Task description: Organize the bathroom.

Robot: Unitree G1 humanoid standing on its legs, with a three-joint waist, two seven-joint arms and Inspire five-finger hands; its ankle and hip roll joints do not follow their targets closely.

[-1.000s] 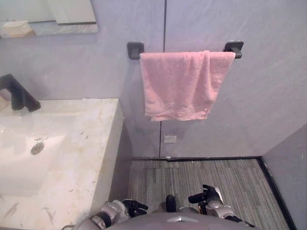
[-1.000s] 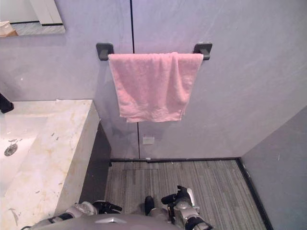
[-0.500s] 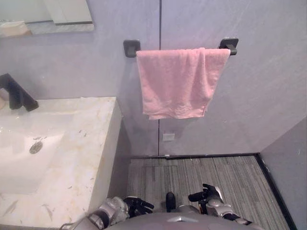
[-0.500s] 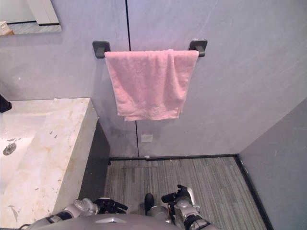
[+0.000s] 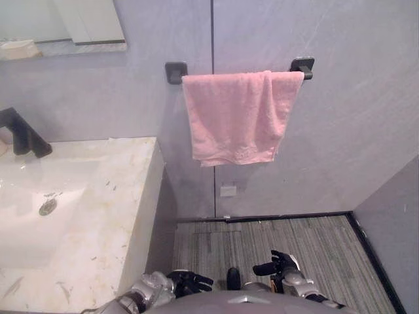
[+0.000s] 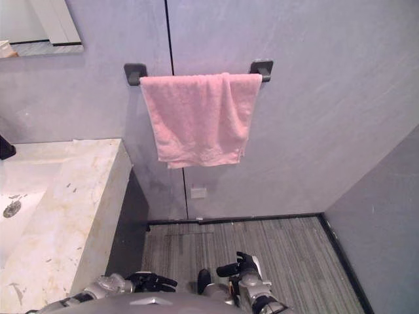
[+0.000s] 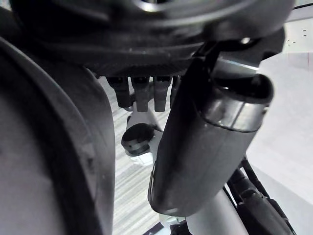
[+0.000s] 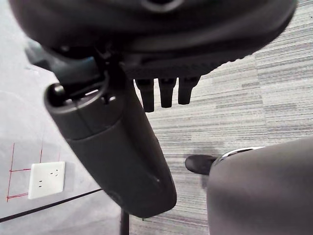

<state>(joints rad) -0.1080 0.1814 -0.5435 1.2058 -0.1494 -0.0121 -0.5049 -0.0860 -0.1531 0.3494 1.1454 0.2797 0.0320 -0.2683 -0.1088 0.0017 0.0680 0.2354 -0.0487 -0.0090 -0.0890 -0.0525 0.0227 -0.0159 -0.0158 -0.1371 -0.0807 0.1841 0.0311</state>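
A small bathroom with grey walls and a striped grey floor (image 5: pixel 294 242) lies before the robot.

Nearest, at the bottom of the head views, both hands hang low by the body. The left hand (image 5: pixel 190 282) has its fingers relaxed and holds nothing; its wrist view shows short straight fingers (image 7: pixel 145 95) over the floor. The right hand (image 5: pixel 278 265) is the same, thumb sticking out, fingers (image 8: pixel 166 93) straight and empty, with a wall socket (image 8: pixel 46 180) in sight on the wall beyond it.

To the left stands the marble desk (image 5: pixel 111 209) with its sunken white basin (image 5: pixel 33 209), a drain (image 5: pixel 48 207) in the bottom and a black tap (image 5: pixel 19 133) at the back. Above it the lower edge of a mirror (image 5: pixel 65 26) shows.

Farthest, on the wall ahead, a pink towel (image 5: pixel 234 116) hangs over a black rail (image 5: pixel 301 67). It is draped fairly flat, with one fold doubled over near the right end and the bottom hem a little uneven.

Over the last second the whole picture has shifted slightly, so the head camera has moved; the towel itself hangs as it did. The left hand has crept a little inward along the bottom edge, and the right hand has hardly altered. This suggests the robot is settling its stance in front of the rail, and no tidying contact has begun. The likely next job is turning left toward the sink.
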